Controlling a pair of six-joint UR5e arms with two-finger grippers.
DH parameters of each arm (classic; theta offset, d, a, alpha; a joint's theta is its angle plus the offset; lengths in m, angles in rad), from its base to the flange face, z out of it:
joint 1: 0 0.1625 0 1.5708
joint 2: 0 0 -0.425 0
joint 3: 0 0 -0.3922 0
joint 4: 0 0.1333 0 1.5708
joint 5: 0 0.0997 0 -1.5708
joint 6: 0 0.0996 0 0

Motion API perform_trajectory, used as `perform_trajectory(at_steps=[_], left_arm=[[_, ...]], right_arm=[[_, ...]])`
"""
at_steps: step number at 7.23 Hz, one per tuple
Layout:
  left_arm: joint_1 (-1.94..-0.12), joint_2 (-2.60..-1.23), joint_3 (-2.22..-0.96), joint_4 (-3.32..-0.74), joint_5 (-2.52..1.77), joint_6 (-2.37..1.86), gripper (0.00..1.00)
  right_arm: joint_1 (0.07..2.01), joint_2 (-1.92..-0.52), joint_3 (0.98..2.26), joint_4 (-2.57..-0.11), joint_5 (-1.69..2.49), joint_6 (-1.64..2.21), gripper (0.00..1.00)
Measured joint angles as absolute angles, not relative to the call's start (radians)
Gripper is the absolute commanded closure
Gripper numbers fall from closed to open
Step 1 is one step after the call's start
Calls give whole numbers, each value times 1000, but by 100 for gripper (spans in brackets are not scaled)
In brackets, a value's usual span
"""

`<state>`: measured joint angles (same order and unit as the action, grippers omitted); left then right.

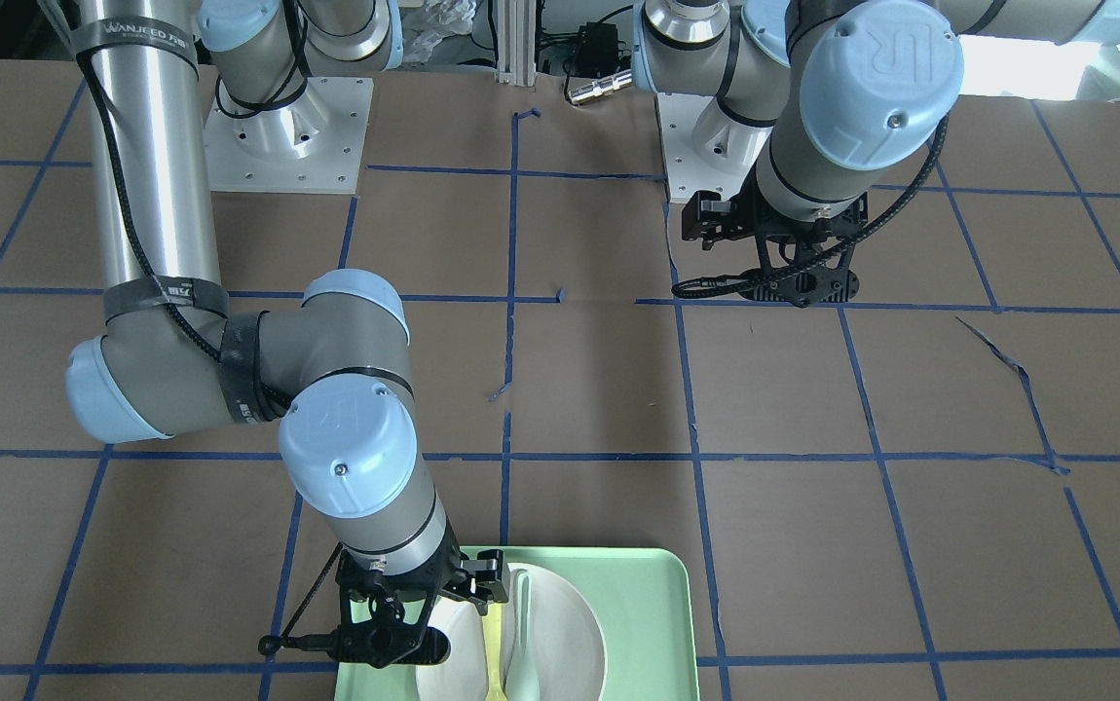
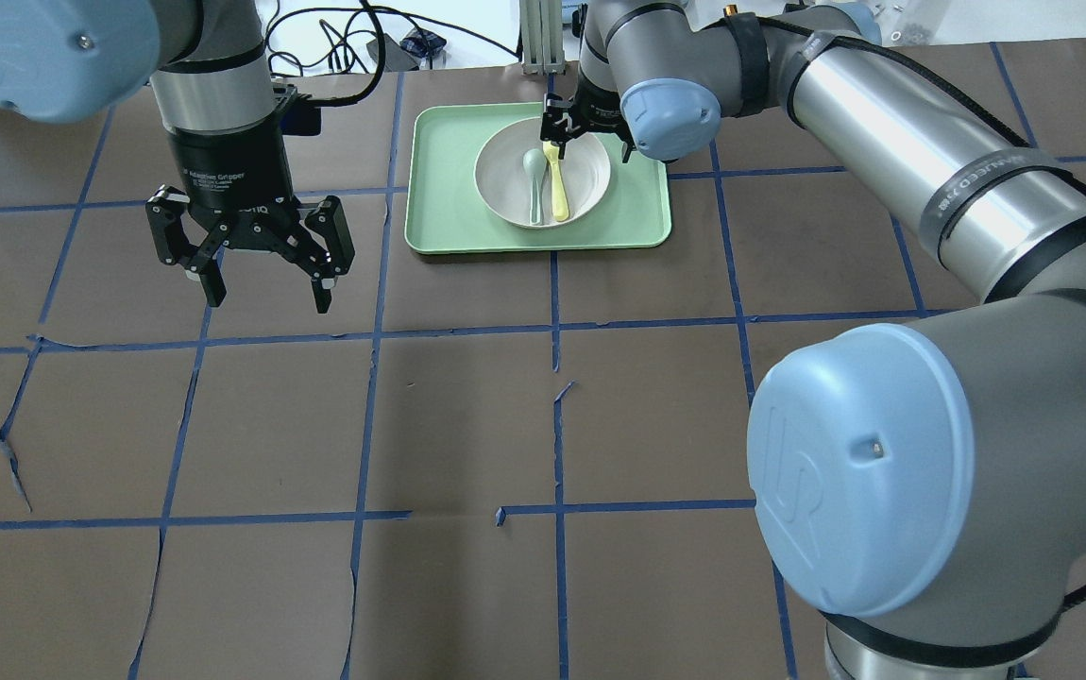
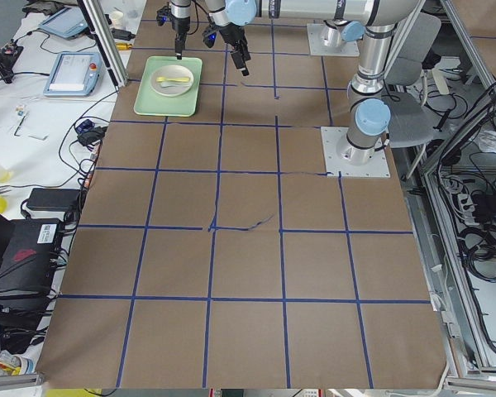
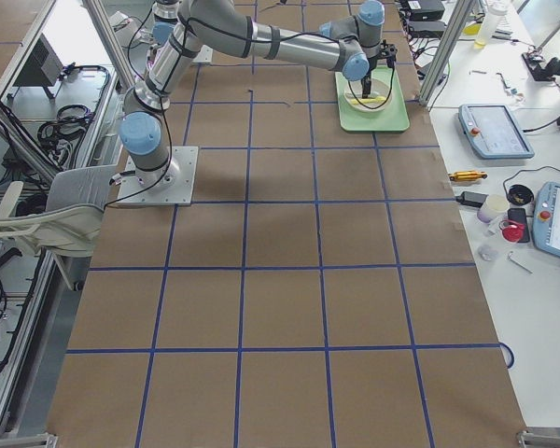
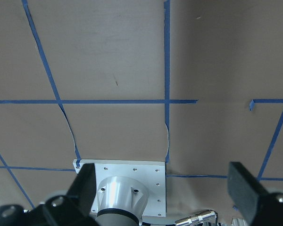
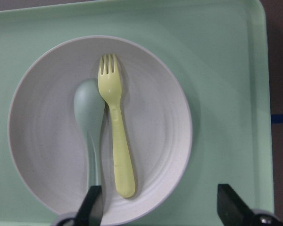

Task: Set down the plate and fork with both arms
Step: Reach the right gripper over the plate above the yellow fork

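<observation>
The white plate (image 2: 592,179) sits in the mint-green tray (image 2: 449,217) at the far side of the table. The pale-yellow fork (image 2: 558,184) lies in the plate beside a grey-green spoon (image 2: 534,179). My right gripper (image 2: 562,132) hangs over the plate's far rim, open and empty. In the right wrist view the fork (image 6: 117,141) and the spoon (image 6: 90,122) lie side by side on the plate (image 6: 160,113), and both black fingers (image 6: 92,207) stand spread wide at the bottom edge. My left gripper (image 2: 267,295) is open and empty above the table, left of the tray.
The table is brown paper with a blue tape grid, torn in places (image 2: 14,453). The arm bases (image 1: 287,136) stand on white plates at the robot's side. The tray's rim (image 6: 254,94) rises around the plate.
</observation>
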<state>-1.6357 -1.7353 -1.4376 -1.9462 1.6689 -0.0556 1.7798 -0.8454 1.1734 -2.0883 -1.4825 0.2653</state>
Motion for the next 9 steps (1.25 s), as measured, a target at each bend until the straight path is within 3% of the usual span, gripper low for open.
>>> perform_trajectory(at_steps=[5, 6, 9], left_arm=[[-1638, -1707, -1474, -1945, 1669, -61, 0], [-1638, -1706, -1476, -1945, 1669, -62, 0], [-1638, -1703, -1480, -1944, 1672, -63, 0]], right_arm=[[1781, -730, 1080, -2094, -1417, 136, 30], [1782, -720, 1075, -2094, -1416, 113, 35], [1784, -709, 1075, -2091, -1413, 73, 34]])
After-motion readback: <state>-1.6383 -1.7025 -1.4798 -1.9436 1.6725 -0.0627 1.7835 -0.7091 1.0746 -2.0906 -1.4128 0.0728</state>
